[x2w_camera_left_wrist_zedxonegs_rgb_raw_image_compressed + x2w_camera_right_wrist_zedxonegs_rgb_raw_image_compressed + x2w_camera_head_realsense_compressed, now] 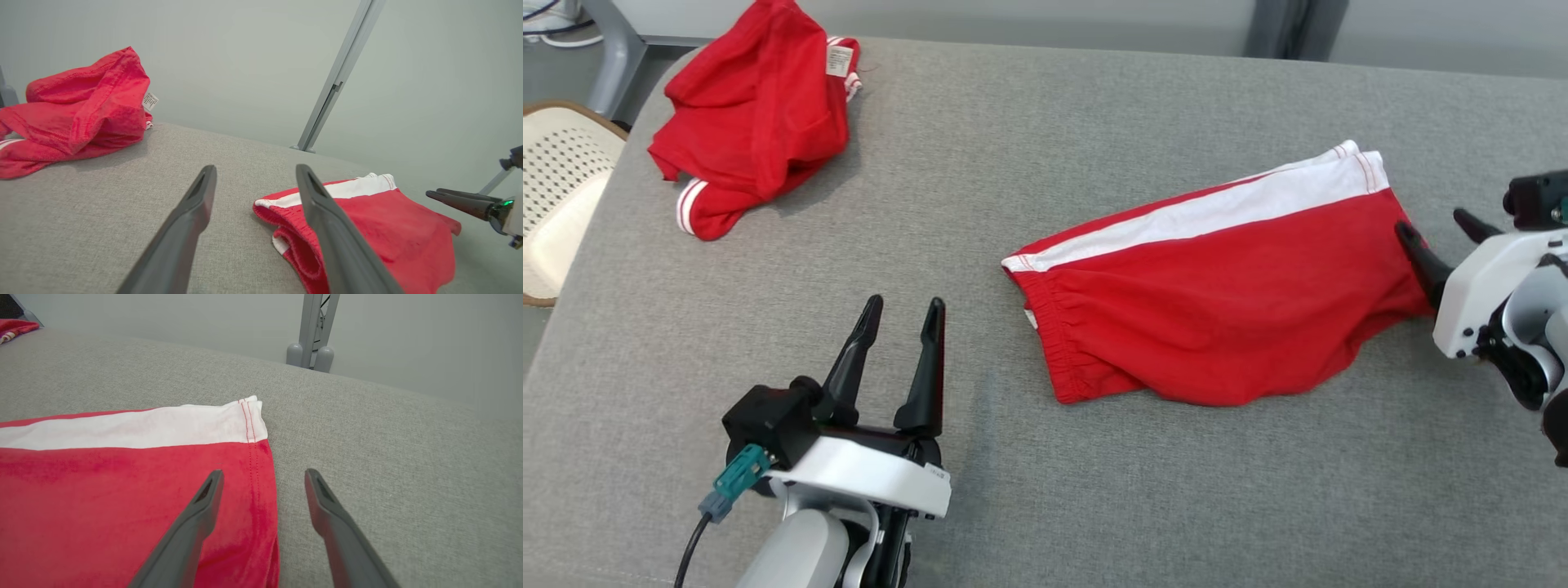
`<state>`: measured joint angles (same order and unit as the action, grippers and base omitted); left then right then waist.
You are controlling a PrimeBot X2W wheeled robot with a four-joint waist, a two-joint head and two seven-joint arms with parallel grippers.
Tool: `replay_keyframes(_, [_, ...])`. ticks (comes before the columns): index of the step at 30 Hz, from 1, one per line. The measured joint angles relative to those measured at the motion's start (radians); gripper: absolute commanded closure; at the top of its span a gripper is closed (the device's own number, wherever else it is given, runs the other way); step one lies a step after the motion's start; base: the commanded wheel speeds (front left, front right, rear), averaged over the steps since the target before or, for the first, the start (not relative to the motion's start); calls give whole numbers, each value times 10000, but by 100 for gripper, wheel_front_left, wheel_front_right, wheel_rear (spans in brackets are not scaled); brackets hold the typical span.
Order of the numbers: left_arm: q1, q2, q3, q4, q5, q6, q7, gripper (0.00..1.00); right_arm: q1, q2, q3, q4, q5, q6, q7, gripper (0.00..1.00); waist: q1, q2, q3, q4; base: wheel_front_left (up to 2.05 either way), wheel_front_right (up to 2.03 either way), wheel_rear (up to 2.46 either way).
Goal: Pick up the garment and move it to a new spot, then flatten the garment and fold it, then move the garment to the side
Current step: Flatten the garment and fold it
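Your right jaws are spread wide and hold nothing. They straddle the hem (257, 486) of the red shorts (1217, 302), one finger over the cloth and the other over the bare counter (388, 457). Your left jaws are just as spread and empty, with the elastic waistband (1066, 351) off to their right and apart from them. The shorts look folded flat, so moving them aside seems next: work a finger under every layer at the hem before closing, bring the left jaws to the waistband, and lift both ends together, steering clear of the crumpled red garment (752, 114) beyond the left jaws.
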<state>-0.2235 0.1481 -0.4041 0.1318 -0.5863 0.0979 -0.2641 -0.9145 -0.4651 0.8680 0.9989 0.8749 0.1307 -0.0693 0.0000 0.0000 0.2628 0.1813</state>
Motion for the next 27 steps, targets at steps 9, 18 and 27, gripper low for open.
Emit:
replay_keyframes(9, [591, -182, 780, 94, 326, -88, 0, 0, 168, 96, 111, 974, 374, 0, 782, 0, 0, 0, -73, 418, 0, 0, 0])
replay_keyframes(18, [942, -443, 1509, 207, 585, -278, 0, 0, 121, 311, 343, 1212, 698, -2, 1774, 51, 0, 0, -79, 590, 0, 0, 0])
replay_keyframes(27, [978, -646, 1914, 284, 819, -491, -2, 0, 60, 504, 487, 1198, 840, 2, 1714, 100, 0, 0, -167, 415, 0, 0, 0])
